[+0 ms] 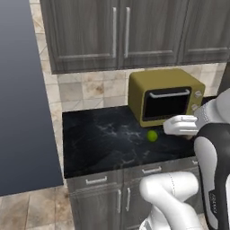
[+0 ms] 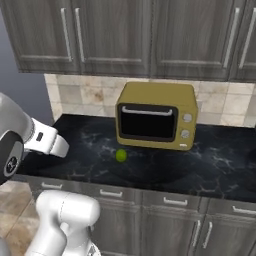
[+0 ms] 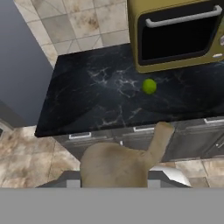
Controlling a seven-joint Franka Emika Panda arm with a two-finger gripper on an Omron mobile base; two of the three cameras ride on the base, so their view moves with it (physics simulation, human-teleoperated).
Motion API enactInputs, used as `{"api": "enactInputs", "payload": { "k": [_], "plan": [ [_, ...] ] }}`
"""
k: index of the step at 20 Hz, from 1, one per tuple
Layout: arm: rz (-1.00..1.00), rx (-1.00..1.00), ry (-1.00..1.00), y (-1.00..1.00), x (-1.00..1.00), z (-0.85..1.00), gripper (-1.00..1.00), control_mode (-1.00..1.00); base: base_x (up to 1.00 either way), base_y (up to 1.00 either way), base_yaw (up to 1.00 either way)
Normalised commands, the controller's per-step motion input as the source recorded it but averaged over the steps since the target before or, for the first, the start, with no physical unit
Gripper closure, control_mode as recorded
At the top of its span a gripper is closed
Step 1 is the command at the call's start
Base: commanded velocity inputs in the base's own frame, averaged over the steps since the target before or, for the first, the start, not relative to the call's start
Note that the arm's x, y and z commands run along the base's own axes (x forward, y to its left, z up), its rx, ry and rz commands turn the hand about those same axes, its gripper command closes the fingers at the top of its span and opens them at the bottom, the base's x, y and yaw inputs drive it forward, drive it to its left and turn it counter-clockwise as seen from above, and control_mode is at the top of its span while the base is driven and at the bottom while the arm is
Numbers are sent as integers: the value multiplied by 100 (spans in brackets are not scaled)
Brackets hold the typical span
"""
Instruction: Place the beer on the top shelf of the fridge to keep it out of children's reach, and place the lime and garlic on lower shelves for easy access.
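The tool [image 3: 114, 183] is pinching the garlic [image 3: 120, 164]; next it is needing carrying toward the fridge [image 1: 24, 99], lime [image 3: 149, 86] waiting.

Both base views flank the counter [image 1: 103, 139] — shared, hand view looks down from nearer

The fridge [image 1: 24, 99] is out of view, so its inside is hidden. In the hand view a tan, garlic-like bulb [image 3: 120, 164] sits between the fingers, which show on either side of it. The microwave [image 3: 177, 35] runs past the top and right edges there. The table [image 2: 220, 165] is cut by the right edge of the right base view.
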Motion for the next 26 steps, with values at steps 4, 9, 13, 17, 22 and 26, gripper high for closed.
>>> {"api": "enactInputs", "payload": {
  "k": [4,9,13,17,22,26],
  "plan": [
    [0,0,0,0,0,0,100,100,0,-89,-3],
    [0,0,0,0,0,0,100,100,0,-100,-1],
    [0,0,0,0,0,0,100,100,0,-99,0],
    [0,0,0,0,0,0,100,100,-2,-76,0],
    [0,0,0,0,0,0,100,100,-51,-22,0],
    [0,0,0,0,0,0,100,100,-83,-12,0]
  ]
}}
